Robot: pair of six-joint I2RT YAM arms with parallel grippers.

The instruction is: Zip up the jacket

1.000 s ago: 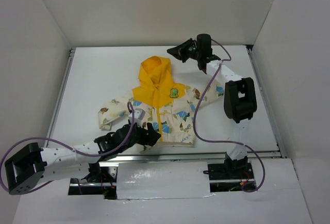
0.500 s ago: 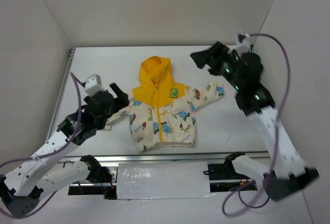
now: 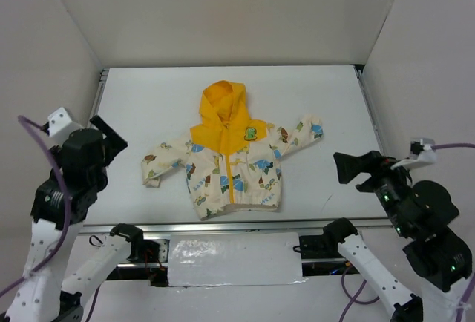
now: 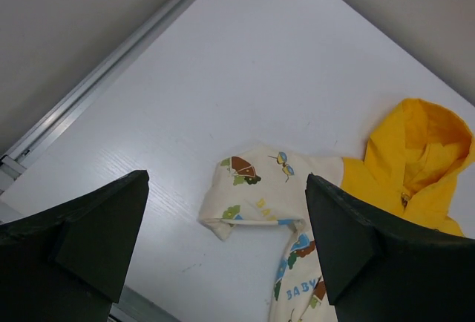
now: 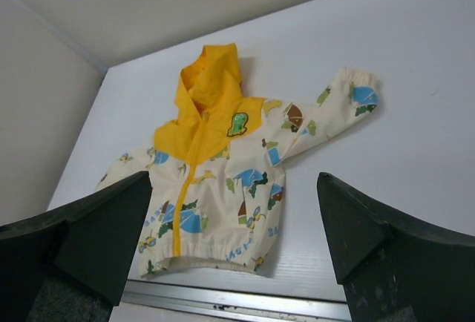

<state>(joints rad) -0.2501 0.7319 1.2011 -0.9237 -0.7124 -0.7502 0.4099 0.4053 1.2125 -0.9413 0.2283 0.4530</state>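
The jacket (image 3: 230,160) lies flat and face up in the middle of the white table, yellow hood toward the back and both sleeves spread out. Its front halves meet along the yellow zipper strip (image 5: 180,196) from hem to neck. My left gripper (image 3: 115,142) hangs open high above the table's left edge, well clear of the sleeve (image 4: 256,192). My right gripper (image 3: 349,170) is also open and raised at the right, apart from the jacket (image 5: 223,166). Neither gripper (image 4: 226,179) (image 5: 234,177) has anything between its fingers.
A metal rail (image 3: 245,225) runs along the table's near edge, just below the jacket's hem. Another rail (image 4: 111,62) lines the left side. White walls close in the back and both sides. A silvery taped panel (image 3: 234,259) sits between the arm bases.
Both arms have lifted away from the jacket and swung out to their own sides. The right gripper has opened. The jacket's left sleeve now lies uncovered.
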